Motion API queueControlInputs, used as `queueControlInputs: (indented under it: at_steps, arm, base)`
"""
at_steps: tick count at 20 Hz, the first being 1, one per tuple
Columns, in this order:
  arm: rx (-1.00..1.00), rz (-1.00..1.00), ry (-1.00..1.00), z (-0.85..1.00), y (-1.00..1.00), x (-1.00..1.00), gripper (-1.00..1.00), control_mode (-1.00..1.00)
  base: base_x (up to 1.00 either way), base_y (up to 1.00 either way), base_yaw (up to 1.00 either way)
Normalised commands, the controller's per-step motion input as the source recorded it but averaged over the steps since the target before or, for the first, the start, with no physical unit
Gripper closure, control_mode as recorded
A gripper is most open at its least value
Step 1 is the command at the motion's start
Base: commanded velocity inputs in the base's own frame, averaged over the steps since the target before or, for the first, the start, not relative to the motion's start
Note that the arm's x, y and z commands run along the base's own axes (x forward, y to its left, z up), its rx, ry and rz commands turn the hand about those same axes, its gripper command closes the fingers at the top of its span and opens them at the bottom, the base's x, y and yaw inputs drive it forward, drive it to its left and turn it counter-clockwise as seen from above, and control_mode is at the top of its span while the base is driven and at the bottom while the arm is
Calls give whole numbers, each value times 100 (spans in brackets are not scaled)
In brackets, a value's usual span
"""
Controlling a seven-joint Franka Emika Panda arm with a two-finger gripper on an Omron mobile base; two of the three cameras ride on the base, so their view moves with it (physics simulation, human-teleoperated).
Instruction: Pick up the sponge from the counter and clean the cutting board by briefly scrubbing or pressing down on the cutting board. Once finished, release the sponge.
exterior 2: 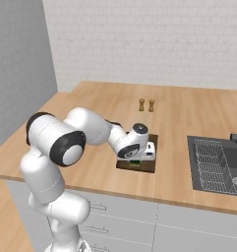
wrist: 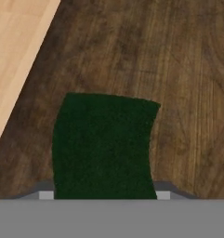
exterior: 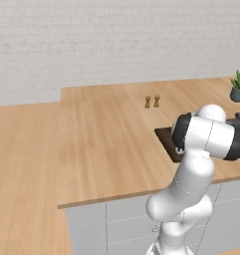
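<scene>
The dark green sponge (wrist: 104,144) sits between my gripper's (wrist: 104,195) two fingertips, its face down against the dark brown cutting board (wrist: 178,69). From the right base view, my gripper (exterior 2: 135,160) points down over the cutting board (exterior 2: 150,166), shut on the sponge (exterior 2: 134,163), of which a green sliver peeks out under the hand. The board lies on the light wood counter (exterior 2: 90,113) near its front edge. In the left base view my forearm covers most of the cutting board (exterior: 166,138).
Two small brown shakers (exterior 2: 146,105) stand behind the board. A sink with a light grey wire rack (exterior 2: 213,162) lies to the board's right. A potted plant (exterior: 239,85) stands at the counter's far right. The counter edge (exterior 2: 90,189) runs just in front of the board.
</scene>
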Motion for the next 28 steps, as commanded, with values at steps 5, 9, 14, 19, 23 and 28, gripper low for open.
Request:
queueControlInputs:
  at_steps: [5, 9, 14, 19, 23, 28]
  arm:
    - [0, 1, -1, 0, -42, -10, 100, -100]
    - [0, 0, 0, 0, -58, 0, 100, -100]
    - [0, 1, 0, 0, -40, 0, 100, -100]
    - [0, 8, -2, 0, -4, 10, 100, -100]
    - [0, 16, -4, 0, 12, 39, 100, -100]
    - [0, 21, -1, 0, 29, 61, 100, -100]
  base:
    - [0, 0, 0]
    - [0, 0, 0]
    - [0, 0, 0]
    - [0, 0, 0]
    - [0, 0, 0]
    - [0, 0, 0]
